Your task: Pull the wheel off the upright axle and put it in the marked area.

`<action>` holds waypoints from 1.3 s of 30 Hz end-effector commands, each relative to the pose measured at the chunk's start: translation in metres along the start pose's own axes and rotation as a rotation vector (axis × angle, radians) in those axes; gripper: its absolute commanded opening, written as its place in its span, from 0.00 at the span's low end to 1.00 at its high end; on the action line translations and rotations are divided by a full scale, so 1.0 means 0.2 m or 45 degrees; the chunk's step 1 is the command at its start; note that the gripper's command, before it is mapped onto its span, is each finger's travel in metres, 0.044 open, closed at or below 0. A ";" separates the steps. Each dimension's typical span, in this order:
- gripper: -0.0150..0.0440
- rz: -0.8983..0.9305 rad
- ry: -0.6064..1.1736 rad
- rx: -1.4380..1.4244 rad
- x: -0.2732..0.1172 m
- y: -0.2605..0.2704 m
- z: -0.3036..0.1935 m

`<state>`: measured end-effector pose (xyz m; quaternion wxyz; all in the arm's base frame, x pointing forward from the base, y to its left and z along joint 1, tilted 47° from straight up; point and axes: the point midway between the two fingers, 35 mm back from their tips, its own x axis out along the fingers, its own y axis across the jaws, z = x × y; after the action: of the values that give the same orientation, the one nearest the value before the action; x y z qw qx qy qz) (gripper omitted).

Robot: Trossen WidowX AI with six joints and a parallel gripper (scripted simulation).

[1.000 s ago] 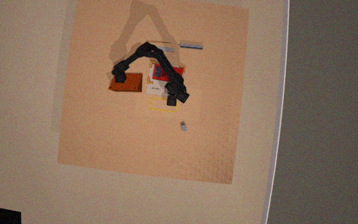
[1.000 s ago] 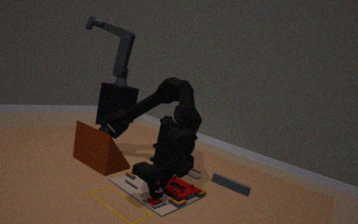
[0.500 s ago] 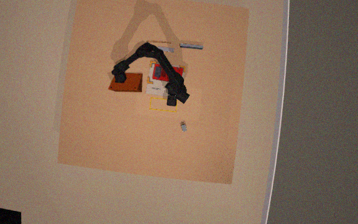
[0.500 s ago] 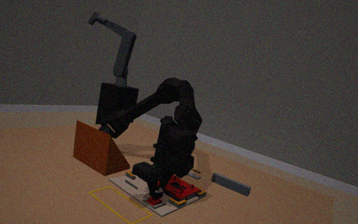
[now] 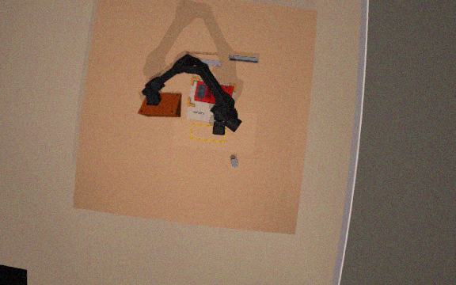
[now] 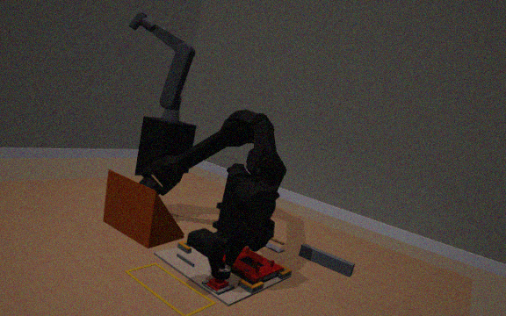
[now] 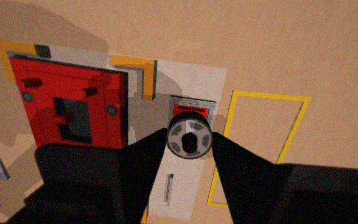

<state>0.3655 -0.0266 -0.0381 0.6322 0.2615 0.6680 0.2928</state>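
The wheel point(image 7: 190, 128) point(image 6: 223, 272) is a small grey spoked disc with a dark rim and a dark centre. My gripper point(image 7: 189, 134) point(image 6: 220, 274) is shut on it, one finger at each side. The wheel is over or close above the small red block point(image 7: 190, 108) point(image 6: 217, 284) on the white board. The axle is not clearly visible, and I cannot tell whether the wheel is still around it. The marked area point(image 7: 272, 94) point(image 5: 208, 140) point(image 6: 140, 268) is a yellow outline on the table, beside the board. In the wrist view it is right of the wheel.
The white board point(image 7: 200, 75) point(image 6: 165, 255) carries a red plate point(image 7: 107, 95) point(image 6: 259, 269) with raised pegs and orange corner pieces. An orange wedge block point(image 5: 166, 104) point(image 6: 130, 208) stands near the arm. A grey bar point(image 5: 244, 59) point(image 6: 329, 262) and a small grey block point(image 5: 234, 161) lie farther off.
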 end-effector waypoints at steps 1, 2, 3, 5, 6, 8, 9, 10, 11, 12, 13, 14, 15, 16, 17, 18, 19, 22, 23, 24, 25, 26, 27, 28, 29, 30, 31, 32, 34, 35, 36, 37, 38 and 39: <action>0.25 -0.008 -0.031 0.032 -0.11 -0.02 -0.01; 0.25 -0.008 -0.031 0.032 -0.11 -0.02 -0.01; 0.25 -0.008 -0.031 0.032 -0.11 -0.02 -0.01; 0.25 -0.008 -0.031 0.033 -0.11 -0.02 -0.01; 0.25 -0.008 -0.031 0.033 -0.11 -0.02 -0.01; 0.25 -0.007 -0.031 0.033 -0.12 -0.02 -0.01; 0.25 -0.007 -0.031 0.033 -0.12 -0.02 -0.01; 0.25 -0.007 -0.031 0.033 -0.12 -0.02 -0.01; 0.25 -0.007 -0.032 0.033 -0.12 -0.02 -0.01; 0.25 -0.007 -0.032 0.033 -0.12 -0.02 -0.02; 0.25 -0.007 -0.032 0.033 -0.13 -0.02 -0.02; 0.25 -0.007 -0.032 0.033 -0.13 -0.02 -0.02; 0.25 -0.007 -0.032 0.034 -0.13 -0.02 -0.02; 0.25 -0.007 -0.032 0.034 -0.13 -0.02 -0.02; 0.25 -0.007 -0.032 0.034 -0.13 -0.02 -0.02; 0.25 -0.007 -0.032 0.034 -0.13 -0.02 -0.02; 0.25 -0.007 -0.032 0.034 -0.14 -0.02 -0.02; 0.25 -0.007 -0.032 0.034 -0.14 -0.02 -0.02; 0.25 -0.007 -0.032 0.034 -0.14 -0.02 -0.02; 0.25 -0.007 -0.032 0.034 -0.14 -0.02 -0.02; 0.25 -0.007 -0.032 0.034 -0.15 -0.02 -0.02; 0.25 -0.006 -0.032 0.035 -0.15 -0.02 -0.02; 0.25 -0.006 -0.032 0.035 -0.15 -0.02 -0.02; 0.25 -0.006 -0.033 0.035 -0.15 -0.02 -0.02; 0.25 -0.006 -0.033 0.035 -0.15 -0.02 -0.02; 0.25 -0.006 -0.033 0.035 -0.15 -0.02 -0.02; 0.25 -0.006 -0.033 0.035 -0.15 -0.02 -0.02; 0.25 -0.006 -0.033 0.035 -0.15 -0.02 -0.02; 0.25 -0.006 -0.033 0.035 -0.15 -0.02 -0.02; 0.25 -0.007 -0.033 0.035 -0.16 -0.02 -0.02; 0.25 -0.007 -0.033 0.035 -0.17 -0.02 -0.02; 0.25 -0.007 -0.033 0.035 -0.19 -0.02 -0.02; 0.25 -0.007 -0.033 0.035 -0.20 -0.02 -0.02; 0.25 -0.008 -0.033 0.035 -0.22 -0.02 -0.02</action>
<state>0.3627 -0.0531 -0.0160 0.6345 0.2761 0.6659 0.2789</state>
